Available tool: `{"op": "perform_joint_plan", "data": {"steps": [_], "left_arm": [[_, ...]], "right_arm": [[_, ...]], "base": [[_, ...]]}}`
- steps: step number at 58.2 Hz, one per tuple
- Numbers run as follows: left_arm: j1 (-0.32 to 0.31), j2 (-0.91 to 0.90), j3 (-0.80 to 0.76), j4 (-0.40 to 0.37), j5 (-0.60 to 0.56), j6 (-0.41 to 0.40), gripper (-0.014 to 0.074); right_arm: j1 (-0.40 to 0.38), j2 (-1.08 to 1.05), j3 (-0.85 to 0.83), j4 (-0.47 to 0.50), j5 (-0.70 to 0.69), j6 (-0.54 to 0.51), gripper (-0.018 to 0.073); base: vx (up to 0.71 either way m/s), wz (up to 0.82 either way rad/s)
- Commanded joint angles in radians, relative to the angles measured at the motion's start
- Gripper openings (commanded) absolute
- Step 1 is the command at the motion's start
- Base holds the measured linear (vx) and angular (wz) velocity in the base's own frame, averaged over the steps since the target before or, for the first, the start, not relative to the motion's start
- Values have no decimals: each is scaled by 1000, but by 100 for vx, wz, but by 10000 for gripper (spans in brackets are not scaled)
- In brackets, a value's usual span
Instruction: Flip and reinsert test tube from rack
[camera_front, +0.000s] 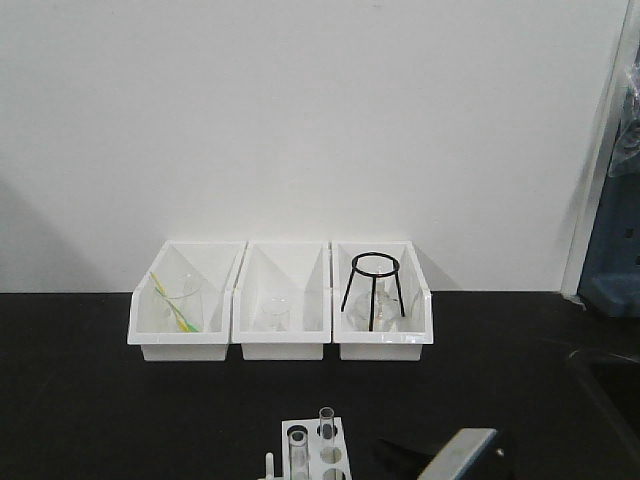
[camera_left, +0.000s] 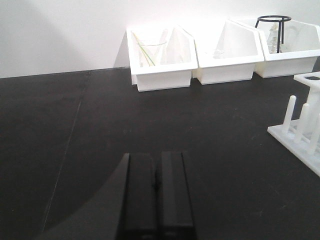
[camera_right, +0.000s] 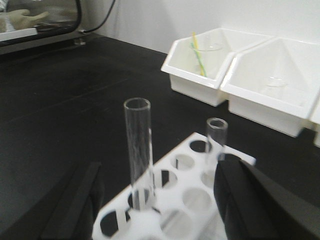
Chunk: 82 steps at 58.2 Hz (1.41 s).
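right gripper wide open, holding nothing, one finger on each side of the test tube. tube upright, rim up, in a near-left hole of the rack. second tube stands farther back. left gripper fully closed, empty, over bare tabletop, rack to its right.

Left gripper sits at the bottom of the frame, both black fingers pressed flat together with nothing between them, over a black table. At the back, against the white wall, there's a row of three white bins: the left bin holds a clear beaker with yellow-green sticks, the middle bin something clear I can't make out, and the right bin a black tripod stand. The white rack pokes in at the right edge, its pegs upright.
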Motion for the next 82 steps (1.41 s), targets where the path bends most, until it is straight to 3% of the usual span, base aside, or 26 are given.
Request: {"op": "perform_joint_plan", "data": {"steps": [1, 11, 28, 34, 47, 49, 60, 69, 82], "left_arm": [[0, -8, -4, -2, -81, -9, -6], [0, -8, -4, -2, -81, -9, -6], [0, -8, -4, -2, -81, -9, -6], [0, -8, -4, -2, -81, -9, -6], [0, -8, -4, -2, -81, -9, -6], [0, -8, -4, -2, -81, -9, -6], [0, -8, -4, -2, -81, -9, -6], [0, -8, -4, -2, -81, -9, -6], [0, -8, -4, -2, -81, -9, -6]], "right_arm": [[7, 37, -82, -5, -111, -5, 510], [7, 143, -175, -83, -144, 1, 510], [7, 254, -280, -109, -154, 1, 473], [7, 256, -283, -121, -165, 1, 365], [7, 256, -283, -121, -176, 1, 1], [7, 256, -283, -120, -176, 2, -17], [7, 239, -283, -120, -171, 6, -15], [7, 130, -295, -121, -127, 86, -13], [7, -147, -397, -124, 107, 233, -13]], "base": [[0, 0], [0, 0], [0, 0], [0, 0], [0, 0], [0, 0], [0, 0], [0, 0], [0, 0]]}}
